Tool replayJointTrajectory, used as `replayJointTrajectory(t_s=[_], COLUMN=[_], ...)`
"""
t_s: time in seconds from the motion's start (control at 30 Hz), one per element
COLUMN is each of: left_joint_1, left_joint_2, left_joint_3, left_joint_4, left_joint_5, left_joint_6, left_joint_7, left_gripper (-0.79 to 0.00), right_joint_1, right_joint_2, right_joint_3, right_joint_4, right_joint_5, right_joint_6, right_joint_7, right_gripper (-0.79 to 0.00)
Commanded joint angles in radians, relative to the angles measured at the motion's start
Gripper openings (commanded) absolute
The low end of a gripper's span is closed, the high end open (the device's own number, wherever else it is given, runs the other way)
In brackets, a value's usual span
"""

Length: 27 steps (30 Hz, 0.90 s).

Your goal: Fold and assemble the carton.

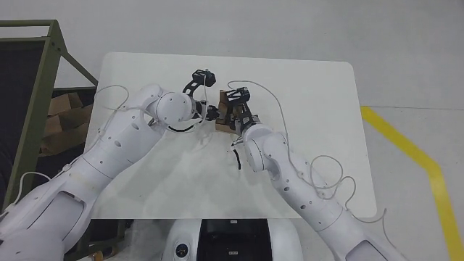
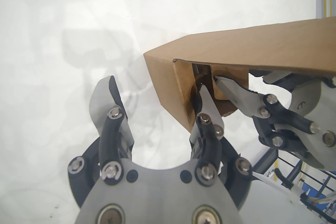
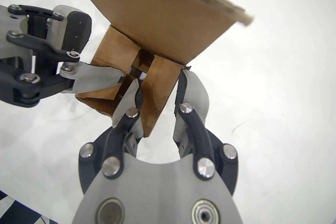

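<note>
Carton [image 3: 157, 12]: brown cardboard, mid-table, a bit toward the far side, between both grippers. Open end faces them, flaps loose and not tucked.

L gripper [image 2: 157, 84]: on carton's left, jaws wide. One finger [image 2: 207, 104] is poked into the open end against an inner wall; the other hangs free over the table [image 1: 304, 181]. Holds nothing.

R gripper [image 3: 160, 80]: just near-right of carton, jaws part-open and straddling one side flap [image 3: 157, 96]. One pad touches the flap. No clear clamp on it.

Risks (judgement):
- R pad has thin hold on the flap, so it could slip out mid-fold and spring back.
- Push off the score line gives a crease or tear at the flap root.
- L finger sits inside the opening. If a flap closes on it, it jams, or drags the carton on pull-out.
- Carton is light w/ nothing pinning it, so a sideways shove may slide or tip it.
- Fingertips of both grippers are v. close together, so contact is likely.

Count: 1 carton on table; 2 grippers; 1 table. Flaps at open end: several, exact no. unclear. Spare cardboard [image 1: 61, 116] in a green-framed bin left of table, no. can't tell.
</note>
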Motion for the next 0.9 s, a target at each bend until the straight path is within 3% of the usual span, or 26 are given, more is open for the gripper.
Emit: replayJointTrajectory(t_s=[0.0, 0.6, 0.87], left_joint_1=[0.0, 0.011, 0.024], left_joint_2=[-0.003, -0.022, -0.025], left_joint_3=[0.0, -0.015, -0.03], left_joint_4=[0.002, 0.003, -0.004], left_joint_5=[0.001, 0.013, 0.023], left_joint_6=[-0.001, -0.026, -0.03], left_joint_7=[0.0, -0.008, -0.012], left_gripper=[-0.265, -0.462, -0.508], right_joint_1=[-0.001, -0.013, -0.028], right_joint_2=[-0.002, -0.019, -0.025], right_joint_3=[0.002, 0.022, 0.032], right_joint_4=[0.003, 0.016, 0.005], right_joint_5=[0.001, -0.013, -0.035], right_joint_6=[-0.005, -0.018, -0.002], right_joint_7=[-0.001, -0.002, 0.001], right_gripper=[-0.557, -0.576, -0.573])
